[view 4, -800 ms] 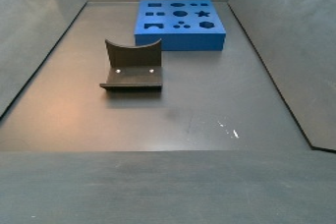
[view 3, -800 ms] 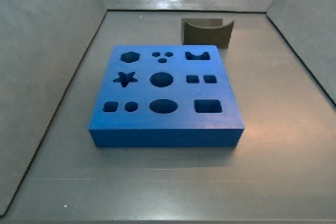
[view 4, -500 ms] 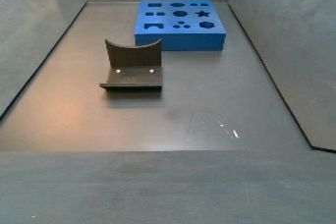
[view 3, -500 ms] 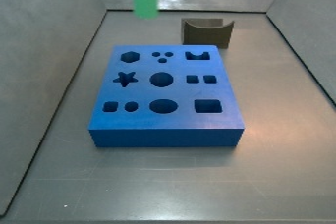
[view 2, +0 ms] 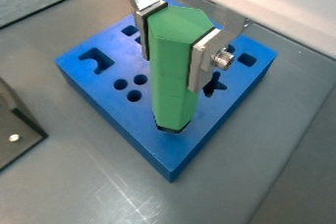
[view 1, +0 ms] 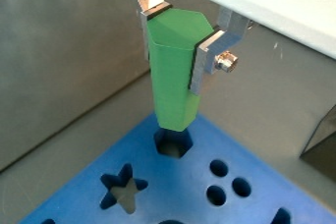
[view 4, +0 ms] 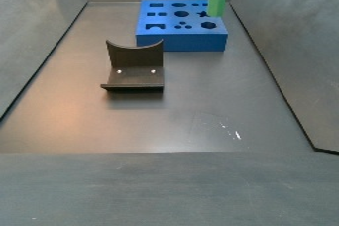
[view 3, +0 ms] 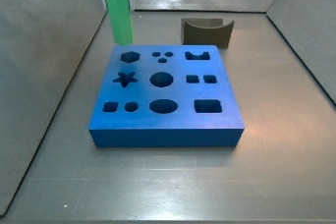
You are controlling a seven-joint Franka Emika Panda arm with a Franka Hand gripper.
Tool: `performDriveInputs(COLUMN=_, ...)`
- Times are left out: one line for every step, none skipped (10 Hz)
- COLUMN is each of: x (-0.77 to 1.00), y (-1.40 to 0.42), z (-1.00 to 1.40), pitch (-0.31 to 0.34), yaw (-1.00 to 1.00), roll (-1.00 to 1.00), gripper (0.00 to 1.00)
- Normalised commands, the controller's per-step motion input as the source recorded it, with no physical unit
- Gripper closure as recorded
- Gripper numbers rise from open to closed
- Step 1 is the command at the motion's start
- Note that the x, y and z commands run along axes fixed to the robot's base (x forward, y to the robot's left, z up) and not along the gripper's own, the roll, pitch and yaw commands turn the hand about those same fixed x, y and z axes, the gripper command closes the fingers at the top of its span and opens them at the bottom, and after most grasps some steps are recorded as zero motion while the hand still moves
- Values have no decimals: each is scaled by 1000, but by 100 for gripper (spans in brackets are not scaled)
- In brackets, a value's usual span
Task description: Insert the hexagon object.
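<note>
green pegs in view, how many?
1. The hexagon object is upright, clamped in the gripper, over the hexagonal hole at a corner of the blue block. No others are visible in any view.

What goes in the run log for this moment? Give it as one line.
end effector: shut on tall matte green hexagon peg | peg: upright, over corner hole of blue foam block | insertion: cannot tell
</note>
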Motion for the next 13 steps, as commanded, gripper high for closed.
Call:
performDriveInputs(x=194, y=-63, z=-174, pitch=0, yaw=-66, roll=-51, gripper=100)
performDriveInputs(x=283, y=-71, z=-220, pitch=0, yaw=-57, roll=-14, gripper=100)
performDriveInputs(x=326, y=0, z=-334, pitch=0, yaw=-60, roll=0, gripper=100)
performDriveInputs(x=317, y=0, z=-371, pitch=16, yaw=-74, roll=0, gripper=100)
performDriveInputs(x=166, y=0, z=-317, pitch=11, yaw=-34, roll=0, gripper=100)
performDriveInputs(x=0, y=0, z=-226, pitch=0, yaw=0, roll=0, gripper=100)
performDriveInputs(x=-229, y=0, z=-91, pitch=-21, yaw=0, roll=0, gripper=100)
performDriveInputs(x=-343, y=0, z=-97, pitch=-33, yaw=0, roll=0, gripper=100)
performDriveInputs(x=-449, y=0, z=-83, pitch=-43, yaw=0, roll=0, gripper=100)
performDriveInputs(x=-423, y=0, z=-71, pitch=-63, yaw=0, roll=0, gripper=100)
performDriveInputs(x=0, y=-29, z=-271, pitch=-31, yaw=0, roll=-10, gripper=100)
performDriveInputs(x=200, y=0, z=-423, pitch=-4, yaw=0, roll=-19, gripper=100)
performDriveInputs(x=271, y=0, z=-483, pitch=-3, yaw=0, roll=-9, gripper=100)
